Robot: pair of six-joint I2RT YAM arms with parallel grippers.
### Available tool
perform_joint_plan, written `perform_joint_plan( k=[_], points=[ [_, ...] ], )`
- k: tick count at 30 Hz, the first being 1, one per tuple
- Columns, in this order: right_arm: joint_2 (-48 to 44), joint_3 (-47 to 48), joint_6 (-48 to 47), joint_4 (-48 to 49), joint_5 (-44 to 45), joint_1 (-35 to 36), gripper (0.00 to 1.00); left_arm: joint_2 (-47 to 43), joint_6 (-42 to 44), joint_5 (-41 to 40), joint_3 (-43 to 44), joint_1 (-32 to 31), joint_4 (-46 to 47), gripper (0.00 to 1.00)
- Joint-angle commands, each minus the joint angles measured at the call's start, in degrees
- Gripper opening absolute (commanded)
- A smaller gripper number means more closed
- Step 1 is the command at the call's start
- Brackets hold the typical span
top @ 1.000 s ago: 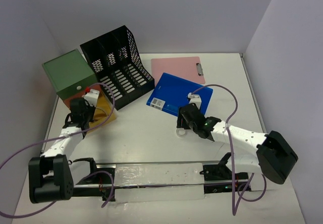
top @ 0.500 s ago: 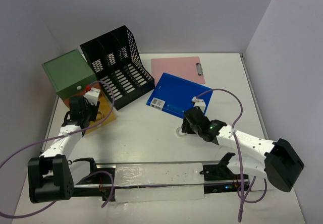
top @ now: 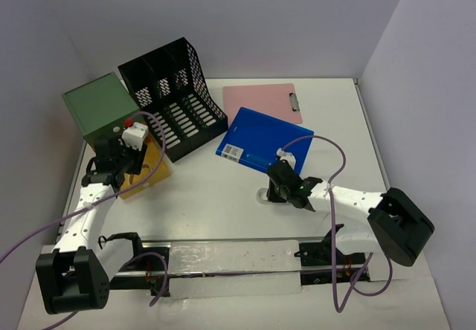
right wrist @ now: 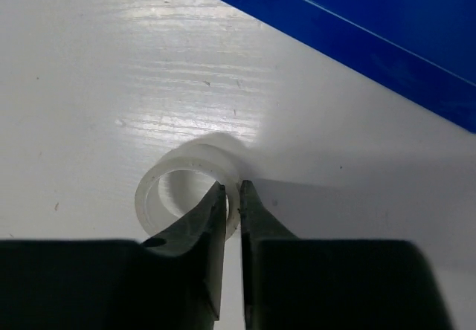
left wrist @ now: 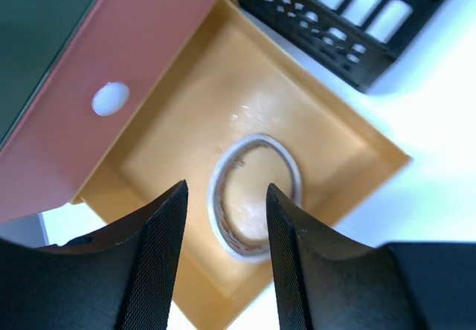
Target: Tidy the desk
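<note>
On the white desk (top: 208, 207) lies a small white tape ring (right wrist: 172, 183). My right gripper (right wrist: 232, 196) is shut on the ring's near wall, one finger inside the ring and one outside. From above, the right gripper (top: 272, 189) is low on the desk at that ring (top: 264, 194), just in front of the blue folder. My left gripper (left wrist: 227, 196) is open and hangs above a yellow tray (left wrist: 201, 99), holding nothing. A second tape ring (left wrist: 291, 168) lies flat in that tray. From above, the left gripper (top: 119, 166) is over the tray (top: 152, 168).
A green box (top: 100, 107) with a reddish front and white knob (left wrist: 110, 98) stands behind the tray. Beside it is a black file rack (top: 175, 96). A blue folder (top: 264, 140) and a pink clipboard (top: 264, 101) lie at the back centre. Walls enclose the desk.
My right gripper came down over the white ring and shut on its wall. My left gripper opened, left the tape ring in the yellow tray and rose.
</note>
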Motion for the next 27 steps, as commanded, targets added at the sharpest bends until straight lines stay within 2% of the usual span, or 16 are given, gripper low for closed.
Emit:
perform_joint_plan(
  k=[1, 4, 7, 9, 11, 13, 16, 19, 22, 25, 27],
  points=[
    [2.43, 1.30, -0.96, 1.09, -1.07, -0.23, 0.00, -1.05, 2.14, 8.76, 8.08, 0.25, -12.56, 0.53],
    [2.09, 3.93, -1.28, -1.20, 0.36, 0.29, 0.00, -1.05, 3.88, 14.11, 13.23, 0.28, -20.24, 0.53],
    [0.26, 8.80, -2.04, -4.56, 6.76, 3.66, 0.00, -1.02, 5.16, 19.85, 18.64, 0.25, -27.01, 0.53],
    [-1.23, 14.63, -3.24, -5.68, 14.54, 8.75, 0.00, -0.72, 5.91, 26.15, 23.44, 0.25, -32.03, 0.54],
    [-1.02, 18.89, -3.88, -5.02, 18.45, 11.89, 0.00, -0.63, 6.10, 28.31, 24.95, 0.25, -33.31, 0.54],
    [1.22, 25.40, -6.50, -3.16, 21.72, 15.17, 0.00, -0.22, 6.03, 35.72, 28.91, 0.25, -36.08, 0.56],
    [6.79, 34.42, -9.99, -0.40, 25.27, 18.70, 0.00, 0.18, 5.22, 41.98, 31.69, 0.22, -38.09, 0.61],
    [13.09, 43.04, -12.04, -0.89, 24.27, 19.94, 0.00, 0.24, 4.88, 45.49, 32.69, 0.16, -38.89, 0.67],
    [19.01, 51.01, -13.82, -1.45, 22.92, 21.35, 0.00, -0.81, 3.59, 44.71, 32.08, 0.16, -38.38, 0.74],
    [21.89, 54.91, -15.28, -0.57, 22.66, 22.95, 0.00, -1.94, 3.39, 47.30, 30.62, 0.15, -39.09, 0.80],
    [23.21, 56.62, -15.62, 0.06, 21.69, 23.63, 0.00, -2.21, 3.31, 49.25, 29.62, 0.07, -39.32, 0.80]
  ],
)
